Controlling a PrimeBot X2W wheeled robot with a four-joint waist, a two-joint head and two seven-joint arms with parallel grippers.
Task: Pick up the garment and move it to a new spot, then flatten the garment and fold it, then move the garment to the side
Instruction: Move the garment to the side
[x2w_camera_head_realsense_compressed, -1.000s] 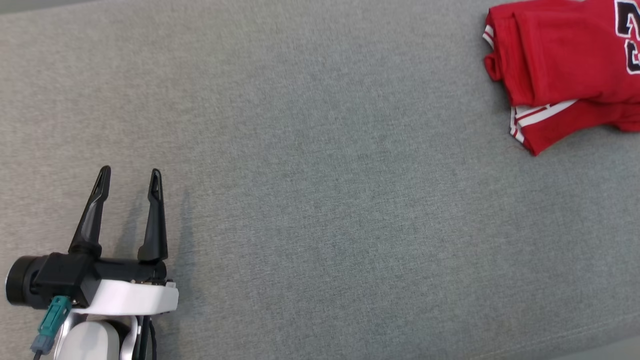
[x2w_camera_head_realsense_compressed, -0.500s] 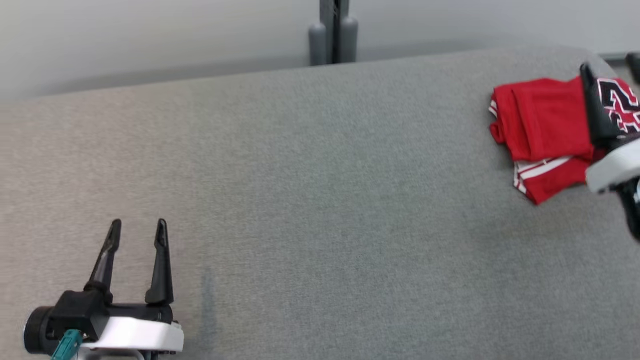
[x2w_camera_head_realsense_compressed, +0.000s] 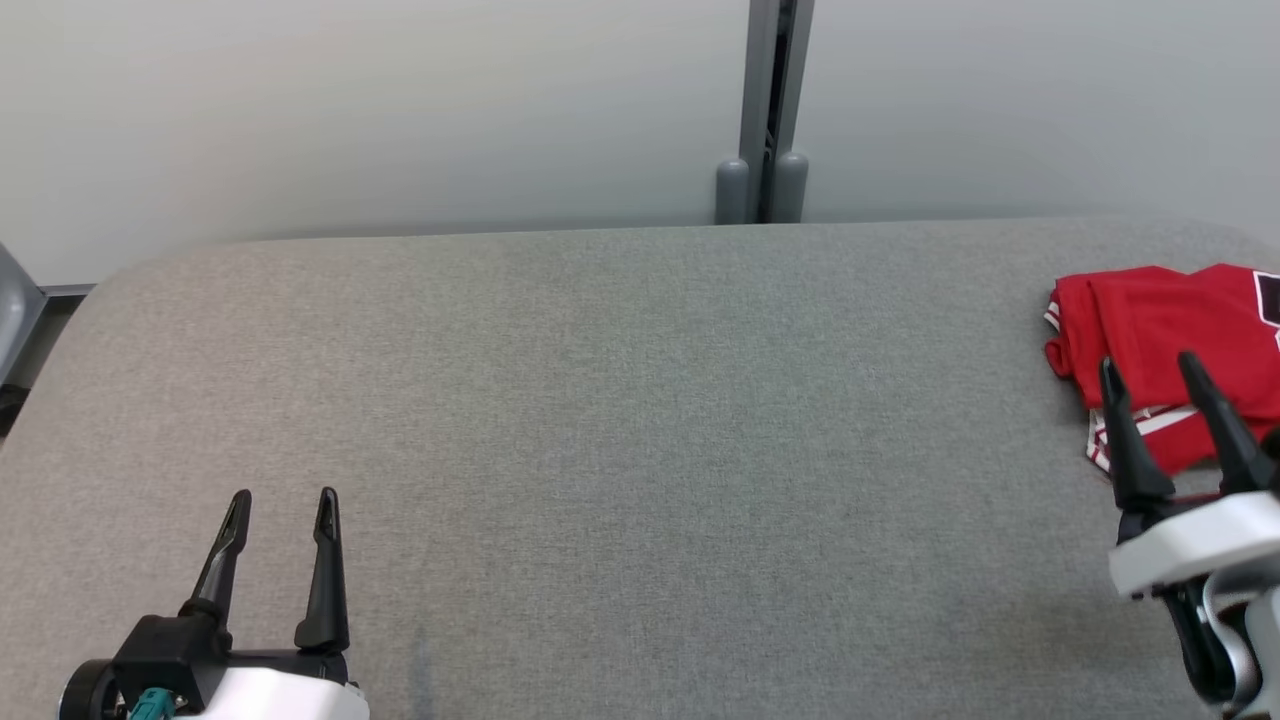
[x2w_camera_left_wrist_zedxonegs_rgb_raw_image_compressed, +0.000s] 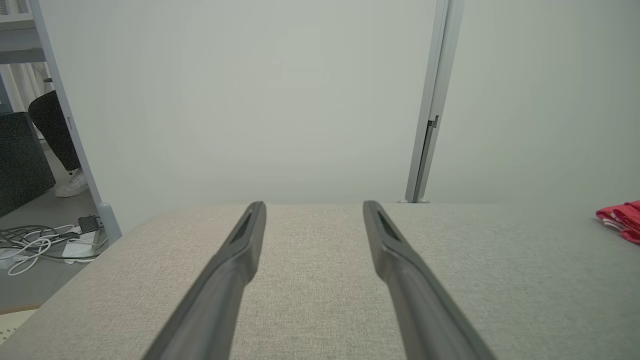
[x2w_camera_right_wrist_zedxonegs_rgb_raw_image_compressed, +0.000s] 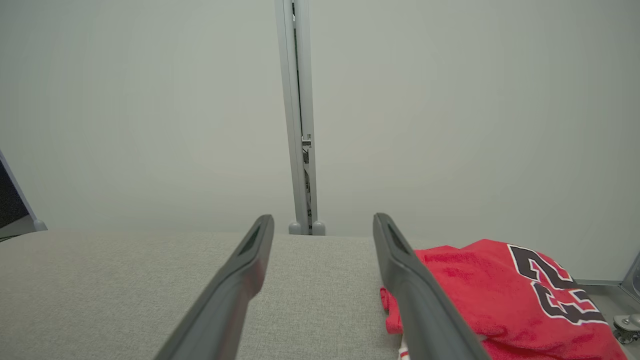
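The garment (x2w_camera_head_realsense_compressed: 1170, 320) is a red jersey with white trim and dark numerals, lying folded at the far right of the grey table (x2w_camera_head_realsense_compressed: 640, 420). In the right wrist view the garment (x2w_camera_right_wrist_zedxonegs_rgb_raw_image_compressed: 505, 295) sits just beyond and right of the fingers. My right gripper (x2w_camera_head_realsense_compressed: 1148, 362) stands open at the right edge, its tips over the garment's near edge, nothing between them. My left gripper (x2w_camera_head_realsense_compressed: 283, 497) is open and empty at the lower left, far from the garment (x2w_camera_left_wrist_zedxonegs_rgb_raw_image_compressed: 622, 220). In the wrist views the left gripper (x2w_camera_left_wrist_zedxonegs_rgb_raw_image_compressed: 312, 206) and the right gripper (x2w_camera_right_wrist_zedxonegs_rgb_raw_image_compressed: 322, 218) each show two spread fingers.
A pale wall with a grey vertical post (x2w_camera_head_realsense_compressed: 765, 110) stands behind the table's far edge. In the left wrist view, cables (x2w_camera_left_wrist_zedxonegs_rgb_raw_image_compressed: 40, 242) lie on the floor left of the table, beside a person's leg and shoe (x2w_camera_left_wrist_zedxonegs_rgb_raw_image_compressed: 60, 145).
The head camera has tilted up, bringing the wall and the table's far edge into view. My right gripper has drawn back from over the garment to its near edge.
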